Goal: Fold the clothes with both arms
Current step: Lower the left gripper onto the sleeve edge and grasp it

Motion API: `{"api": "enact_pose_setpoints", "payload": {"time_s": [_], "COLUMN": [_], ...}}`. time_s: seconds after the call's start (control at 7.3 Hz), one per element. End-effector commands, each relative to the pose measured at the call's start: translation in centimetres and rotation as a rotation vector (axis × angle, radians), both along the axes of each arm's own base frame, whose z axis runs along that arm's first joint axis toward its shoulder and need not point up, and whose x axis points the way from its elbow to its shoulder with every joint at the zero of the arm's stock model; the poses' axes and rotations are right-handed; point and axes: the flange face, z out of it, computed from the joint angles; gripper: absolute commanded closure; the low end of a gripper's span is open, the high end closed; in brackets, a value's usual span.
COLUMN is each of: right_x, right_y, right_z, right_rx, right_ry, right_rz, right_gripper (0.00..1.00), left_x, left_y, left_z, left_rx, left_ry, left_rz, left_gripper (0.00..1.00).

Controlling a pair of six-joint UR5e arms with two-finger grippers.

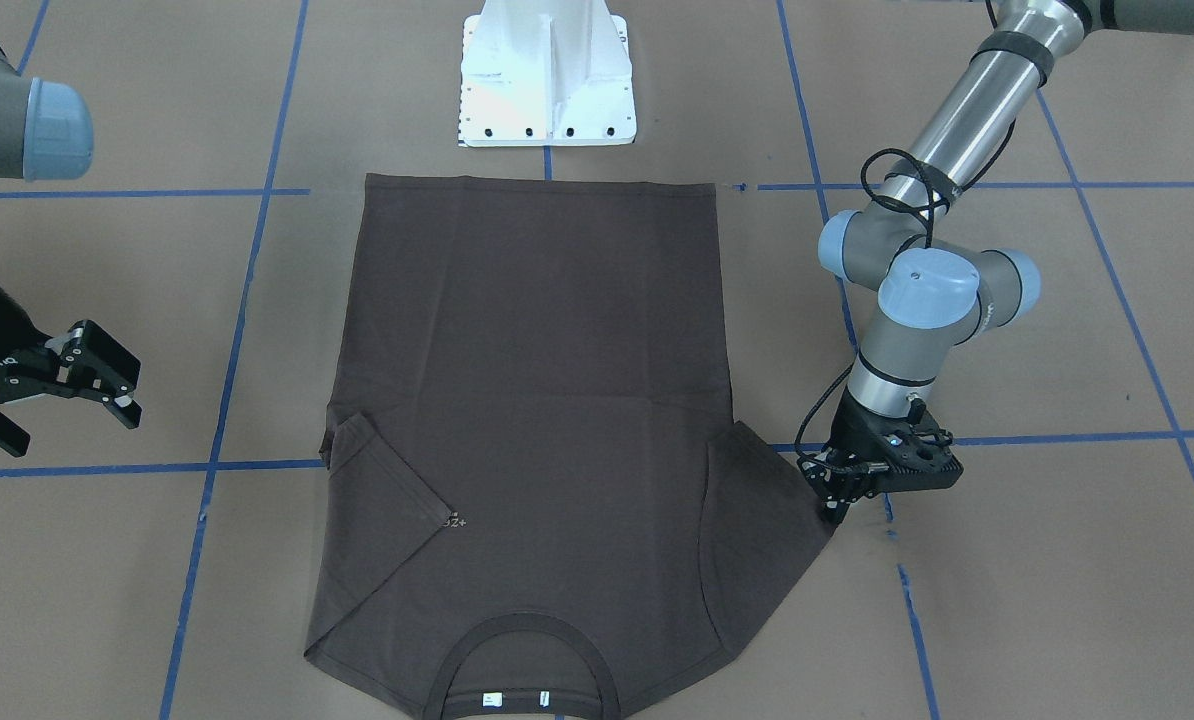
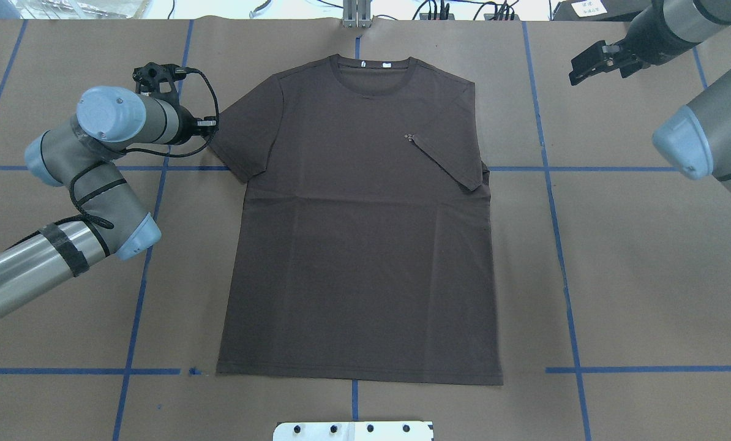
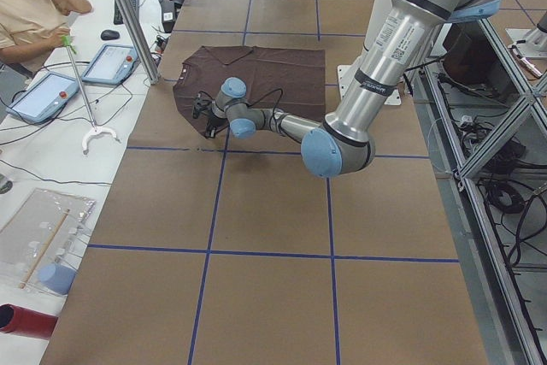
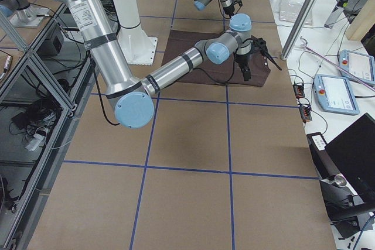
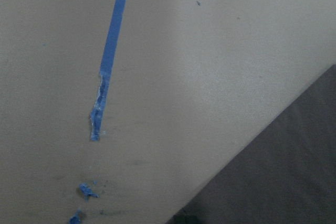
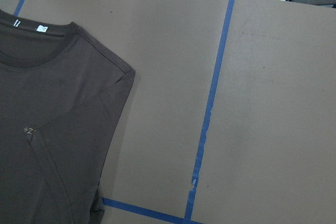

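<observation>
Overall, the table (image 2: pixel 647 275), papered brown and gridded with blue tape lines (image 2: pixel 561 245), filled the overhead frame. The dark brown T-shirt (image 2: pixel 365 245) lay flat at the centre of that frame, front up; its hem was toward the bottom edge and its collar (image 2: pixel 371 76) toward the top edge.

The left arm (image 2: pixel 96 202) entered from the lower left of the overhead frame and reached up to the shirt's side; the right arm (image 2: pixel 708 135) occupied the upper right corner, well apart from the cloth. The white pedestal (image 1: pixel 547 70) stood at top centre of the front-facing frame, just beyond the hem.

- Left gripper (image 1: pixel 837 510): pointed down at the table, at the outer hem of the flat sleeve (image 2: pixel 246 135); contact with the cloth could not be confirmed, and its fingers were pressed together. The left wrist view showed only bare paper, a torn tape end and a corner of dark cloth at lower right.
- Right gripper (image 1: pixel 72 420): raised at the left edge of the front-facing frame, fingers spread wide with nothing between them.
- Folded sleeve (image 2: pixel 448 162): turned inward over the chest at the overhead frame's right; its tip lay just beside the small pale logo (image 2: pixel 409 136).
- White neck tags (image 2: pixel 374 63): visible inside the collar.
</observation>
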Motion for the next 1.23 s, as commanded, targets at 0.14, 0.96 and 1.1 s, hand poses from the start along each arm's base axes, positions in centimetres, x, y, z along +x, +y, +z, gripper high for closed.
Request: {"api": "enact_pose_setpoints", "payload": {"time_s": [0.14,0.96,1.1], "right_x": [0.0,0.0,0.1], "right_y": [0.0,-0.1,0.0], "right_z": [0.0,0.0,0.1], "right_rx": [0.000,0.002,0.001], "right_ry": [0.001,0.005,0.006], "right_rz": [0.001,0.005,0.005], "right_gripper": [0.00,0.00,0.00], "left_x": [-1.6,-1.5,-1.2], "left_y": [-1.1,-1.3,-1.2], "left_z": [-0.2,0.2,0.3], "left_rx": [0.080,0.085,0.083], "left_ry": [-0.056,-0.075,-0.075], "left_rz": [0.037,0.051,0.054], "left_gripper": [0.92,0.42,0.42]}}
